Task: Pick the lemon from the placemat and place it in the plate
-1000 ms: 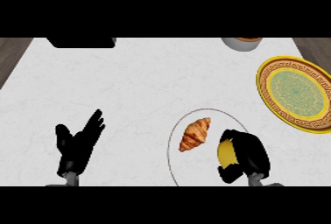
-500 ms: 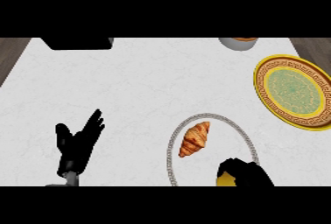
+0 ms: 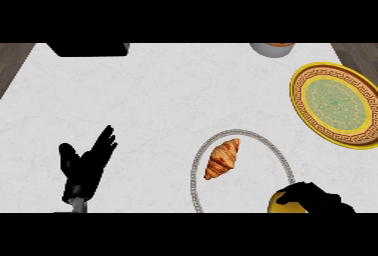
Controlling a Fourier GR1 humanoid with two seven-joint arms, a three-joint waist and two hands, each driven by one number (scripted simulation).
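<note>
At desk's near edge:
Right hand: curled around lemon, low over placemat.
Croissant: up-left of right hand.
Plate: well beyond right hand.
Left hand: fingers spread, resting.

**Even, flat light over a pale table**

The table is brightly and evenly lit, its white marbled top showing no glare and no clear light source. Shadows are barely visible: the croissant and the plate cast almost none. The black left robot hand reads as a flat silhouette with little surface detail. Edges look slightly soft throughout.
</note>
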